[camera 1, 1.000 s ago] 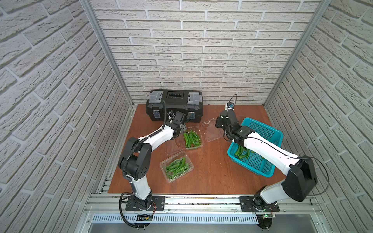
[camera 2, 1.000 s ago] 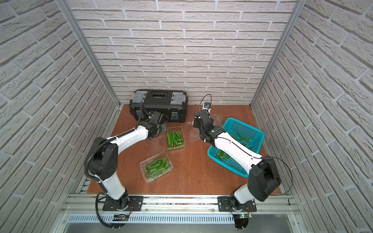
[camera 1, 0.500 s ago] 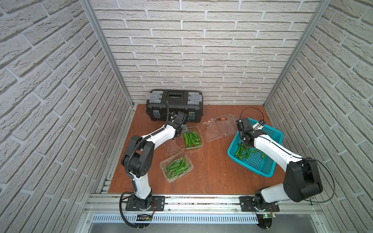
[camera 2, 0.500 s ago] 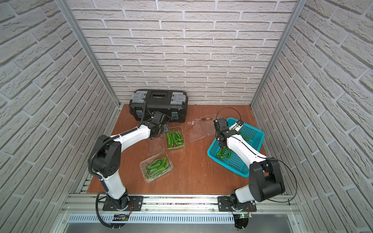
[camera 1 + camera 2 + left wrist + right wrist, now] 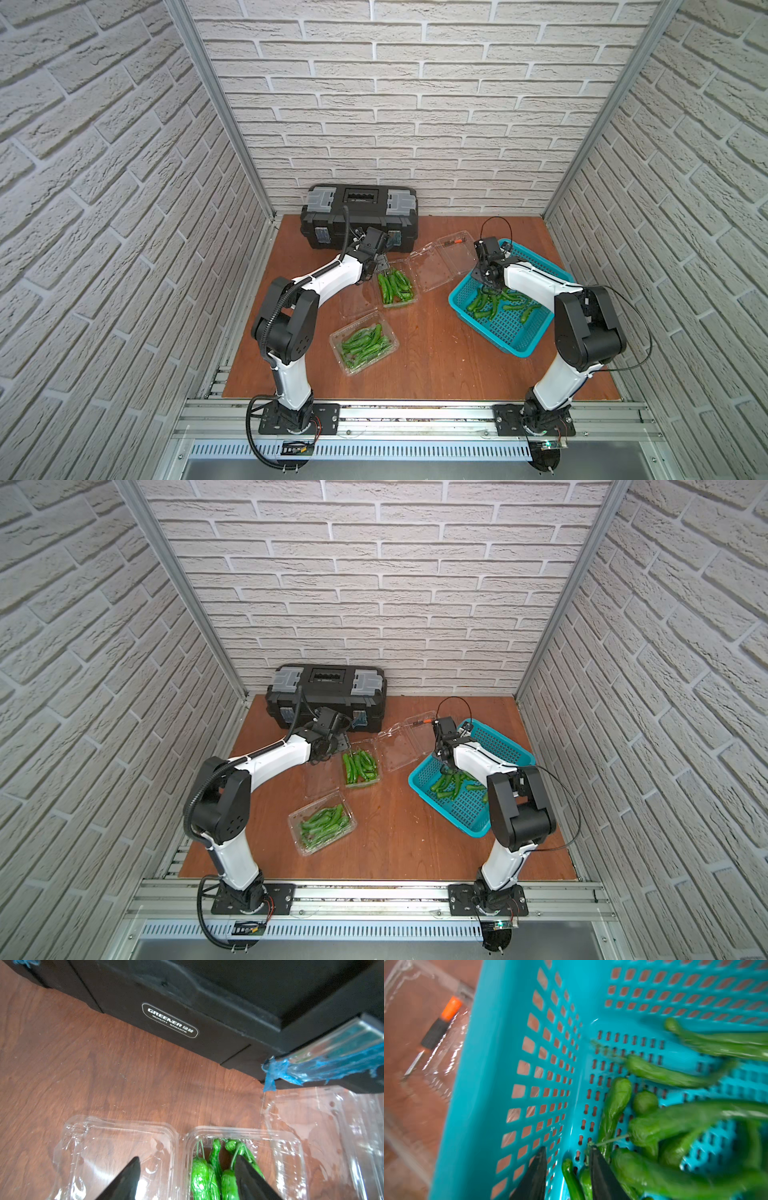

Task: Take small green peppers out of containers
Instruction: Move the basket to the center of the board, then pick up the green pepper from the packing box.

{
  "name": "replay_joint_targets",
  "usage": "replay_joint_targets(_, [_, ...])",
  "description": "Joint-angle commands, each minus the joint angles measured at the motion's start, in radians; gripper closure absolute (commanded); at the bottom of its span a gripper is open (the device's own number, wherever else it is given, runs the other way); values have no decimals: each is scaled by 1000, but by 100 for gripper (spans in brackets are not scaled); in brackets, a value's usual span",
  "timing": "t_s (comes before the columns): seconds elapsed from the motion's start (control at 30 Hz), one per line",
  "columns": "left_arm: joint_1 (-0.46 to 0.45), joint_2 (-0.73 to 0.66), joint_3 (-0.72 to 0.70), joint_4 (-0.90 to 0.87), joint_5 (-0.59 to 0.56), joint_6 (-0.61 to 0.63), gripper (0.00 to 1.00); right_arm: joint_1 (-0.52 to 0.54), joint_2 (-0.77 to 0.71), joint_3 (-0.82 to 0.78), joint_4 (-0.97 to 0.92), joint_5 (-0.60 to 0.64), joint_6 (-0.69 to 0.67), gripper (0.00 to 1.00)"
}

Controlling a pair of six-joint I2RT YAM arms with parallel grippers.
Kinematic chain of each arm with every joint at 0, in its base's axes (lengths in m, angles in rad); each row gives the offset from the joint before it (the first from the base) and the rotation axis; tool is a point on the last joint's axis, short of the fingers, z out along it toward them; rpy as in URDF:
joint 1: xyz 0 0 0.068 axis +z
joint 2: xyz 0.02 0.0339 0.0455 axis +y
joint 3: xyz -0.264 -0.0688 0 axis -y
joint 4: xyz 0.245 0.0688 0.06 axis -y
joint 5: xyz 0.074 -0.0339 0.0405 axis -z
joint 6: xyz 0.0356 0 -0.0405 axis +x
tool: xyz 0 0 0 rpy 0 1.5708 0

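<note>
- Three clear containers stand on the wooden tabletop (image 5: 436, 361). The closed clamshell (image 5: 338, 338) nearest the front is full of small green peppers (image 5: 365, 345) and untouched.
- Left gripper (image 5: 187, 1158): jaws spread wide and empty, poised over the open clamshell (image 5: 399, 306) and its peppers (image 5: 392, 286).
- Empty clamshell (image 5: 440, 266): lies open beside the teal basket (image 5: 509, 330).
- Right gripper (image 5: 568, 1148): low inside the basket, jaws parted and pinching nothing, with loose peppers (image 5: 482, 303) beneath.
- Judgement: unloading of the open clamshell is in hand. Next, the left gripper must descend and close on one pepper.
</note>
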Motion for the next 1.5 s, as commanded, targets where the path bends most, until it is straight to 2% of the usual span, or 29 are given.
replay_joint_targets(0.0, [-6, 22, 36, -25, 24, 29, 29, 39, 40, 70, 98, -183, -73, 64])
replay_joint_targets(0.2, [-7, 42, 81, -87, 76, 97, 29, 87, 26, 102, 65, -112, -103, 64])
replay_joint_targets(0.5, [-14, 94, 203, -225, 244, 243, 29, 88, -112, -4, 9, 136, -84, 64])
replay_joint_targets(0.67, [-25, 161, 271, -306, 310, 285, 31, 87, -172, -36, 28, 183, -83, 65])
replay_joint_targets(0.77, [-28, 196, 305, -331, 322, 290, 35, 87, -182, -29, 28, 188, -93, 65])
replay_joint_targets(0.83, [-30, 216, 326, -343, 325, 292, 45, 88, -184, -24, 26, 189, -99, 65])
replay_joint_targets(0.93, [-33, 245, 348, -363, 330, 298, 53, 87, -185, -21, 27, 184, -103, 65])
replay_joint_targets(1.17, [-37, 294, 376, -389, 323, 300, 62, 88, -190, -24, 27, 178, -98, 66])
replay_joint_targets(1.37, [-41, 328, 404, -411, 322, 306, 65, 88, -190, -25, 26, 176, -102, 66])
replay_joint_targets(1.47, [-45, 330, 408, -405, 332, 312, 70, 88, -191, -28, 24, 174, -96, 66])
